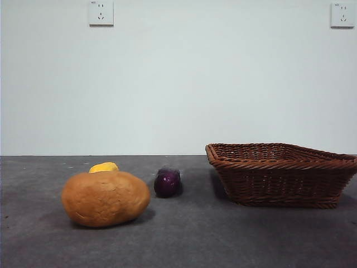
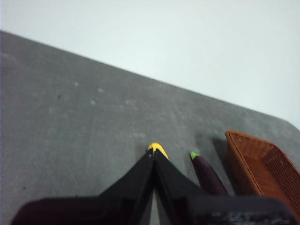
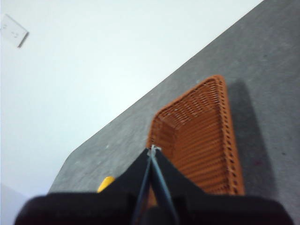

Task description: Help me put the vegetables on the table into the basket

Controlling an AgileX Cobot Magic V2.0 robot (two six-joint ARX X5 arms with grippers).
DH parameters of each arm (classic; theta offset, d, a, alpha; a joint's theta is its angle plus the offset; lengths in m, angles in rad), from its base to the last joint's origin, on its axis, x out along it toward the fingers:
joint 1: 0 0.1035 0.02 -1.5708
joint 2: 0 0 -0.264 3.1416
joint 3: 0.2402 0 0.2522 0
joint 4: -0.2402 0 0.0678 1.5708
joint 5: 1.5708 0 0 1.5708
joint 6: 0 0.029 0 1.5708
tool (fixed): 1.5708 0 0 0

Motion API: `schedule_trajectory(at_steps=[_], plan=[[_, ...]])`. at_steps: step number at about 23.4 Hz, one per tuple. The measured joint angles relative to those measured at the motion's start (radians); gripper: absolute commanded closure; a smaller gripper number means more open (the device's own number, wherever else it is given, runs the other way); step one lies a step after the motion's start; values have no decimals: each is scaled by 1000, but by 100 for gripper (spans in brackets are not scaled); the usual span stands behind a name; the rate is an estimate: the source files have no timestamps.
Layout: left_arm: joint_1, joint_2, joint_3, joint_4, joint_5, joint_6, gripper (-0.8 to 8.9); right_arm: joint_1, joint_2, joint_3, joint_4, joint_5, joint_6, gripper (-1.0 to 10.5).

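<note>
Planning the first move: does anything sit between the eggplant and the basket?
Nothing visible does. In the front view the eggplant lies on bare table beside the basket, with an open gap between them. The potato and the yellow piece lie on its far side, away from the basket.

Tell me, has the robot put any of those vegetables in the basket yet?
Nothing is done yet. The basket shows only bare wicker in the right wrist view. The potato, the purple eggplant and the small yellow piece behind the potato all sit on the table. Nothing is in hand: the left gripper and right gripper are both shut and hold nothing. All three vegetables remain.
</note>
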Motion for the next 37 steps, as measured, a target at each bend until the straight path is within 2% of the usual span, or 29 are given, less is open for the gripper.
schedule_trajectory(at_steps=[6, 12, 19, 22, 23, 26, 27, 31, 37], plan=[[0, 135, 114, -80, 0, 1, 817, 0, 157, 140, -36, -73, -23, 951], [0, 248, 191, -174, 12, 1, 818, 0, 336, 309, -253, -85, -61, 946], [0, 352, 229, -336, 130, 39, 818, 0, 476, 427, -505, -77, -140, 945], [0, 410, 229, -404, 248, 77, 817, 0, 568, 451, -579, -154, -219, 926], [0, 431, 229, -423, 290, 95, 817, 0, 605, 461, -595, -171, -251, 850], [0, 491, 229, -438, 388, 150, 817, 1, 741, 506, -632, -180, -312, 436], [0, 510, 229, -438, 394, 159, 817, 1, 794, 528, -651, -180, -334, 354], [0, 584, 229, -450, 396, 202, 817, 1, 1011, 638, -705, -143, -413, 340], [0, 670, 229, -428, 396, 264, 817, 1, 1263, 864, -709, -63, -466, 348]])
